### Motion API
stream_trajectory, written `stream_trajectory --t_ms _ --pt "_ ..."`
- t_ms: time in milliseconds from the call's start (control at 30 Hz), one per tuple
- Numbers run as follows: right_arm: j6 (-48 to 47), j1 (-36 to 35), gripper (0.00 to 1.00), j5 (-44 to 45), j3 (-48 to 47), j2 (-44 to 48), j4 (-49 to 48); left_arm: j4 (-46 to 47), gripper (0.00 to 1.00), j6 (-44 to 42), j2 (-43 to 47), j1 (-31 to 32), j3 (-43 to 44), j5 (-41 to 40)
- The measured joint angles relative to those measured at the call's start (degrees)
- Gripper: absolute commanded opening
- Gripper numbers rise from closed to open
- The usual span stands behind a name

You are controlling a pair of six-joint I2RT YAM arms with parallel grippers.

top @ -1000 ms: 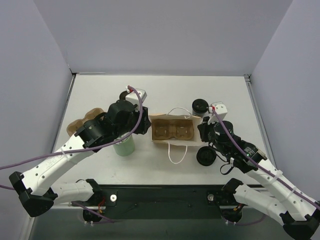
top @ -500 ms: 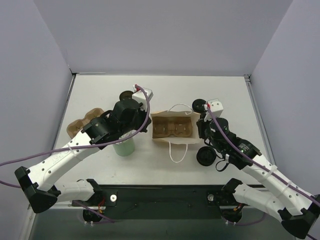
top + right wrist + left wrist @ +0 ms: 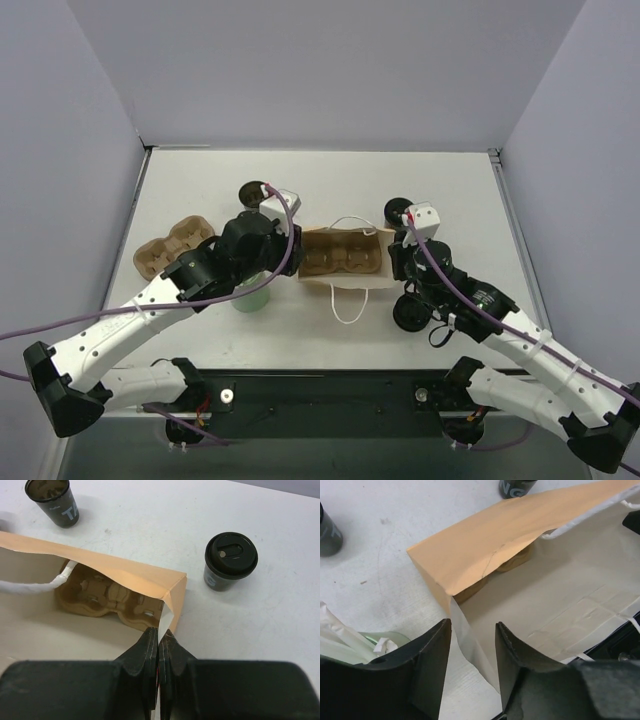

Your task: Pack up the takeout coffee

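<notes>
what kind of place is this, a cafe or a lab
Probably a robot test bench, not a cafe: a bare white table boxed in by plain grey walls, two robot arms bolted at its near edge, and a paper bag with a cup tray inside.

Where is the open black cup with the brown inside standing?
In the top view, the open black cup stands left of centre, beyond the left end of the paper bag.

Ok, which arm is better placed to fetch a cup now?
Probably left: the left pincer stands open astride the paper bag at one end, holding nothing, while the right pincer is shut on the bag's other end.
</notes>
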State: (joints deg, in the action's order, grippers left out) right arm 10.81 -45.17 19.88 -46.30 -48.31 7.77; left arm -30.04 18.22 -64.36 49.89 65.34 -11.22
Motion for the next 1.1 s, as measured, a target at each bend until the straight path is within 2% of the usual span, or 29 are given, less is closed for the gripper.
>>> stream_trajectory --t_ms 333,633,833,1100 --pt "1.2 -2.7 0.04 0.1 1.7 2.3 0.5 -1.9 0.57 4.7 7.1 1.0 -1.5 -0.1" --pt "2.8 -4.1 0.09 0.3 4.5 6.0 2.7 -3.7 0.55 5.6 6.3 1.1 -1.5 -0.1" --pt "4.2 -4.1 0.06 0.9 5.5 6.4 4.9 -4.2 0.54 5.7 4.9 2.0 -1.5 0.1" --pt "6.8 -4.4 0.02 2.8 4.5 5.9 6.7 -6.0 0.57 6.0 4.1 2.5 -0.2 -0.3"
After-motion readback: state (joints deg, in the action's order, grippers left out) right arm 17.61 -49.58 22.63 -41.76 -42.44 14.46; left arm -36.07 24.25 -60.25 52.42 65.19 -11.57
